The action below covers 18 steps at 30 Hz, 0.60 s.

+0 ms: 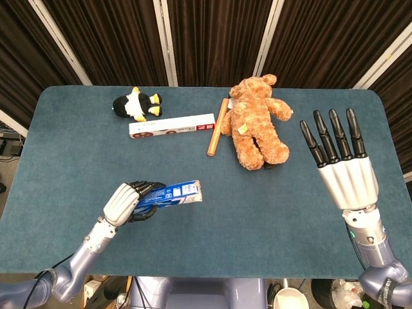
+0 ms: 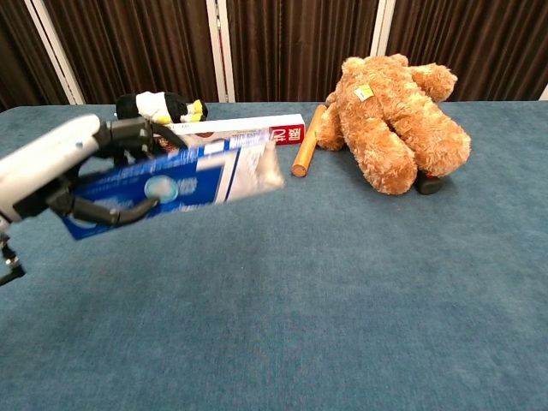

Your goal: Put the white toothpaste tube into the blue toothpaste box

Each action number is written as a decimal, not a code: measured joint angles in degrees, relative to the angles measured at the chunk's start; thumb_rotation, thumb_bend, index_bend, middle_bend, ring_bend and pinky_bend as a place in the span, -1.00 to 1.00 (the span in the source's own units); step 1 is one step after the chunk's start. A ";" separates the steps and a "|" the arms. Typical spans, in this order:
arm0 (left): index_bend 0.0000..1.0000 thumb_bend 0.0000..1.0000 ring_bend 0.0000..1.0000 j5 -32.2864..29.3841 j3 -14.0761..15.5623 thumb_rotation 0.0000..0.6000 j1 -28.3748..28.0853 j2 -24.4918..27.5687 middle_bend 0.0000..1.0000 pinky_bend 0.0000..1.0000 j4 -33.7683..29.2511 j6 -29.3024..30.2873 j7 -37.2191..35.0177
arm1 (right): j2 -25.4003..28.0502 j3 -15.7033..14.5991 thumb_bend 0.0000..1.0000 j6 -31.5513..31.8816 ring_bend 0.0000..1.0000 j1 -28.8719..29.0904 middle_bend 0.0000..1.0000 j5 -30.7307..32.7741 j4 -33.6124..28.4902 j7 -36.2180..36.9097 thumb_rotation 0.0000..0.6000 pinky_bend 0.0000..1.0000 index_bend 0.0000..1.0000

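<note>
1. Blue toothpaste box (image 1: 168, 195) is gripped at one end by the left hand (image 1: 126, 201), lying flat above the table (image 1: 257, 206).
2. Further back, a toy penguin (image 1: 137, 104), a long white box (image 1: 171, 126), a wooden stick (image 1: 217, 127) and a teddy bear (image 1: 257, 122) are seen.
3. Nothing is held by the right hand (image 1: 342, 168); its fingers are spread straight.
4. No white tube can be seen.

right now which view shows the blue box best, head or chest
The chest view. The blue toothpaste box fills the near left of the frame, showing its printed side and the left hand gripping it, though its open end is blurred. The head view shows the same box small, from above.
</note>
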 measured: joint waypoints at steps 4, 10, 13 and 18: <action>-0.43 0.05 -0.16 -1.29 0.93 1.00 0.77 0.49 -0.13 0.08 0.50 -2.56 2.09 | -0.22 -0.29 -0.04 0.04 -0.86 -0.36 -0.64 -0.08 -0.27 -0.08 1.00 -0.93 -1.00; -0.68 -0.43 -0.59 -2.25 1.78 1.00 1.39 1.05 -0.50 -0.60 1.09 -5.31 4.54 | -0.51 -0.66 -0.04 0.05 -0.86 -0.73 -0.64 -0.51 -0.86 -0.04 1.00 -0.93 -1.00; -0.80 -0.54 -0.70 -3.19 1.88 1.00 1.67 1.85 -0.71 -0.72 0.28 -6.59 6.66 | -0.55 -0.89 -0.04 -0.15 -0.86 -0.96 -0.64 -0.49 -1.40 -0.02 1.00 -0.93 -1.00; -0.87 -0.62 -0.82 -6.18 1.04 1.00 2.00 4.00 -0.84 -0.82 -3.92 -9.19 12.25 | -0.71 -1.83 -0.04 -0.52 -0.86 -1.64 -0.64 -0.90 -1.93 -0.46 1.00 -0.93 -1.00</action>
